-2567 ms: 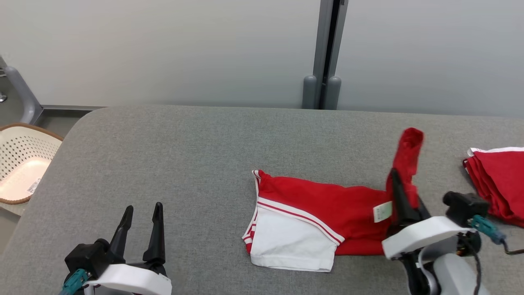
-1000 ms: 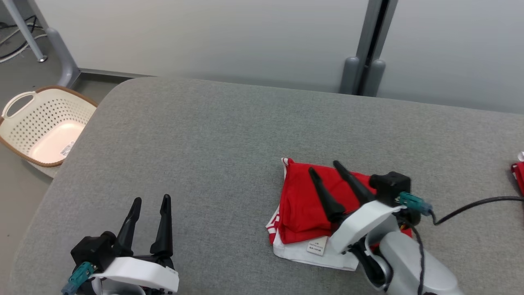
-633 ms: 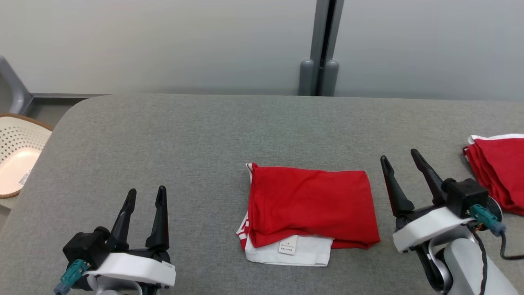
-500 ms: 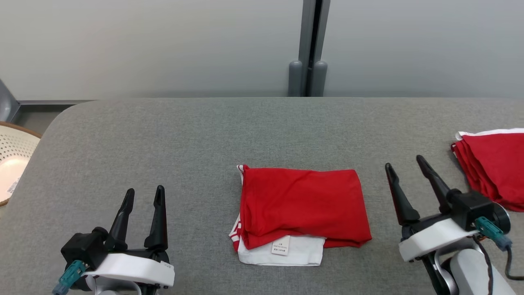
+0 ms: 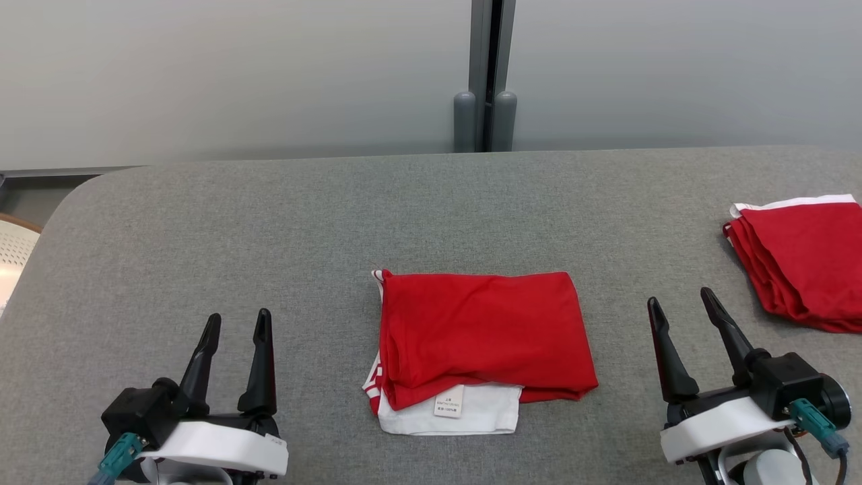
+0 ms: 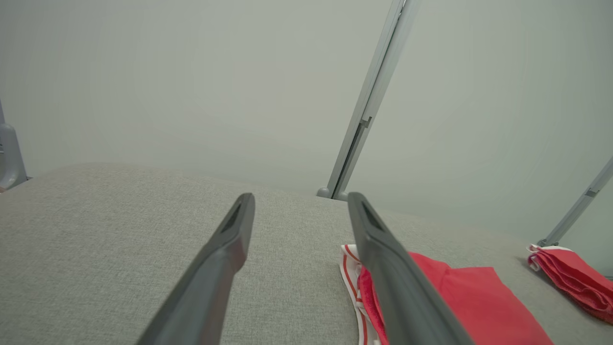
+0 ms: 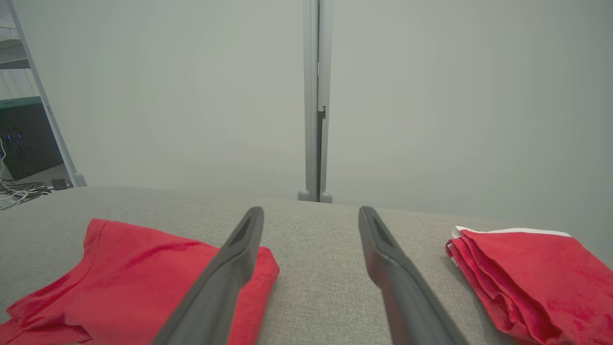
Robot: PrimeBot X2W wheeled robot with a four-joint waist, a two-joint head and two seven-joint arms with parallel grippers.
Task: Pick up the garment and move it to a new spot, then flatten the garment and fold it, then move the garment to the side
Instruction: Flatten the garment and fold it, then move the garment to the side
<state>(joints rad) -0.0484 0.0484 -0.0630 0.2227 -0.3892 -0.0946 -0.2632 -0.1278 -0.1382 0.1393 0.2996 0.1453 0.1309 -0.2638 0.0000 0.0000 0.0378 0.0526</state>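
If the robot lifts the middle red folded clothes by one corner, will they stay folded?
Probably not: the red garment is soft, wrinkled cloth in loose layers, so it would likely droop open. Thin, so probably light. Pushed on the grey fabric table, it may bunch up.

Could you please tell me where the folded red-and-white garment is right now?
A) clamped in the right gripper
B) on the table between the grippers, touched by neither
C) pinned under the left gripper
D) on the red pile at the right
B: the garment lies flat on the table, the left gripper and right gripper either side of it, jaws open, touching nothing.
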